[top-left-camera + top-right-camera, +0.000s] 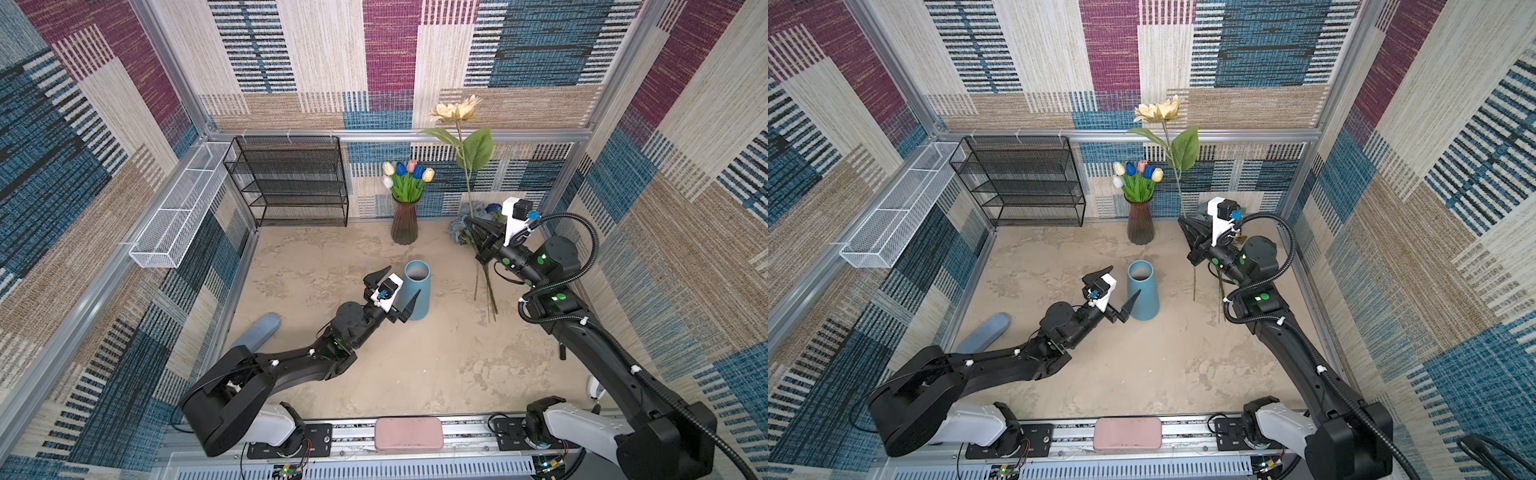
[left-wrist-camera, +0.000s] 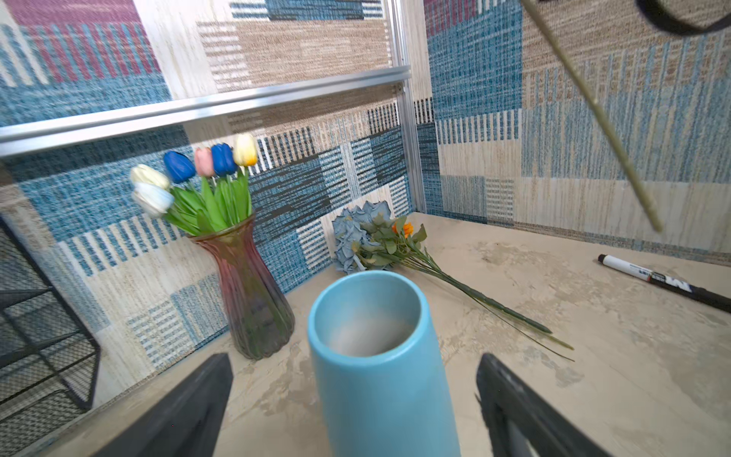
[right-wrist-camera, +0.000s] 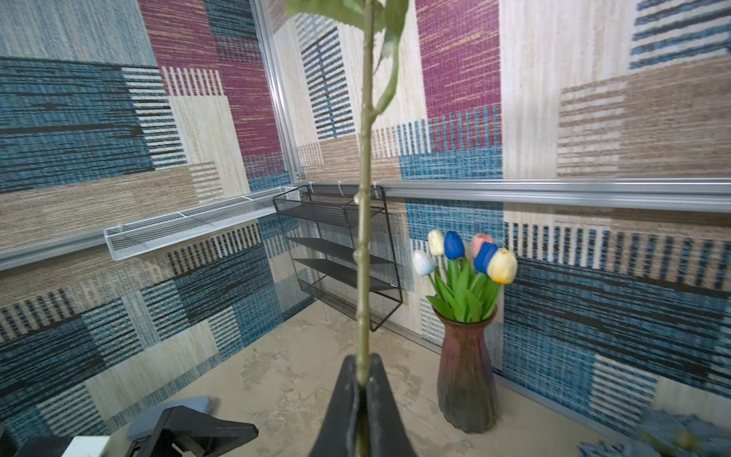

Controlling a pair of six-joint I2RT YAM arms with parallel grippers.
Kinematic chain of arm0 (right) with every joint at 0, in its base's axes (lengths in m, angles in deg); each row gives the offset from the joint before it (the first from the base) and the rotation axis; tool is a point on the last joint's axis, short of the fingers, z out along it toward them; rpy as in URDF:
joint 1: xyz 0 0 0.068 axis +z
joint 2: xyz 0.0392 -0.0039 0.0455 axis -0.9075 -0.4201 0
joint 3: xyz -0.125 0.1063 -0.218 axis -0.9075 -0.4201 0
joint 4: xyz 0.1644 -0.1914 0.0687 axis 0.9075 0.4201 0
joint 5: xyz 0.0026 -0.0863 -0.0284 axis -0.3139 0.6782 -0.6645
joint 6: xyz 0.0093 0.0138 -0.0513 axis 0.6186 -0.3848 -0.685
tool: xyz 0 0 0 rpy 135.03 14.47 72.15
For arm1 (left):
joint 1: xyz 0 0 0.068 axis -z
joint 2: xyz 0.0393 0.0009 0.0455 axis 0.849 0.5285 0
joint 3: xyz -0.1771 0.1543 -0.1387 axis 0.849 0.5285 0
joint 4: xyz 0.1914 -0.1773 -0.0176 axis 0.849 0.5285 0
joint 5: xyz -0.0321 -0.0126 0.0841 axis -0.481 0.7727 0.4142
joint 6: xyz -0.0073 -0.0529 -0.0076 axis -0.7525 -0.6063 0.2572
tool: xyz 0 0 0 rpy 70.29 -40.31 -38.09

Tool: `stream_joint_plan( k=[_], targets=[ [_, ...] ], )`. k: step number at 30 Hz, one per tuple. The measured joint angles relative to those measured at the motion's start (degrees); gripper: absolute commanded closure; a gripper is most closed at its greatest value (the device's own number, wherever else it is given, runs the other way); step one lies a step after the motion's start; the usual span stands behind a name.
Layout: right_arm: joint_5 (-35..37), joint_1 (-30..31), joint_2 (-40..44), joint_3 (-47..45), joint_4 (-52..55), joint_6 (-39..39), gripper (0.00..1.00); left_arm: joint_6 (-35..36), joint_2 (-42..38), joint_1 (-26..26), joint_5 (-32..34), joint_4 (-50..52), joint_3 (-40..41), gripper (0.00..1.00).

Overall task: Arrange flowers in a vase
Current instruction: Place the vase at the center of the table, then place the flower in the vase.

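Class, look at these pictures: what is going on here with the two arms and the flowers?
The right hand is shut on the stem of the cream sunflower, holding it roughly upright near the back of the table. The left hand is open, its fingers on either side of the empty blue vase, not gripping it. The tulips stand in the reddish glass vase. A pale blue bunch and a small orange bloom lie on the table.
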Motion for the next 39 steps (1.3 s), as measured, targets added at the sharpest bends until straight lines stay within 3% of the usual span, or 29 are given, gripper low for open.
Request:
stream_joint_plan(
  k=[5,11,17,28,34,39],
  targets=[
    [-2.5,6.3,-8.4,4.4,-6.3,1.9,1.0,-0.4,-9.3,0.0,0.0,5.3,4.4,0.01],
    [-4.2,10.9,-18.0,11.6,-14.7,1.8,1.0,-0.4,-14.9,0.0,1.6,10.7,8.5,0.01],
    [-2.5,11.0,-23.6,15.3,-18.8,1.6,1.0,-0.4,-16.3,0.0,2.8,12.0,9.1,0.01],
    [0.6,11.0,-27.0,9.7,-26.3,-2.3,1.0,0.1,-14.3,0.0,3.5,12.3,8.4,0.01],
    [-1.3,11.1,-24.1,0.4,-28.1,-4.6,0.88,0.3,-10.8,0.0,4.9,11.8,8.0,0.01],
    [-2.3,11.1,-20.6,-3.8,-28.8,-7.4,0.69,1.4,-8.3,-0.1,5.2,11.1,5.4,0.01]
  ],
)
